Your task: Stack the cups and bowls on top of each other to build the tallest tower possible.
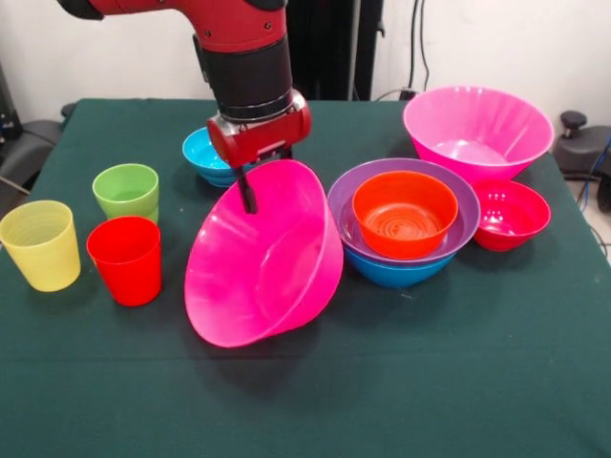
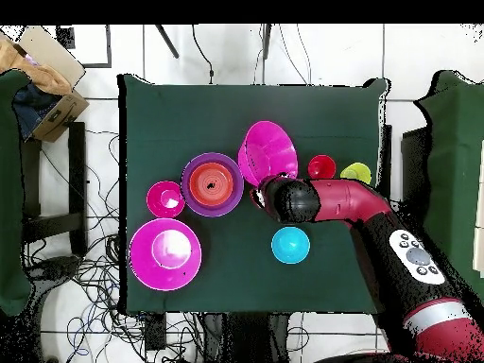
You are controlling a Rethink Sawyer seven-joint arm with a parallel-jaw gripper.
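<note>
1. nearest the bottom of the front view we see a big pink bowl (image 1: 263,258) tipped steeply on its side, its mouth facing the lower left of the frame and its low edge near the green table cloth (image 1: 430,382).
2. at the left of the frame stand three cups: the yellow cup (image 1: 40,244) farthest left, the red cup (image 1: 125,260) just beside it, and the shorter green cup (image 1: 126,191) behind them.
3. right of the tipped bowl sits the stack (image 1: 403,224): a blue bowl (image 1: 396,272) lowest, a purple bowl (image 1: 458,205) in it, an orange bowl (image 1: 405,214) inside that. the tipped bowl's rim comes close to the stack; we cannot tell if they touch.
4. a small crimson bowl (image 1: 511,214) sits just right of the stack, at the foot of the second big pink bowl (image 1: 477,130) behind it.
5. the gripper (image 1: 250,186) comes down from the top of the frame onto the tipped bowl's upper rim. one dark finger (image 1: 247,191) shows inside the bowl, so it seems clamped on the rim and carrying the bowl.
6. farthest back, a small cyan bowl (image 1: 205,155) peeks out behind the gripper.
7. from above, the tipped bowl (image 2: 267,151) lies at the frame's centre, right of the stack (image 2: 212,183), with the arm (image 2: 350,203) reaching in from the lower right.
</note>
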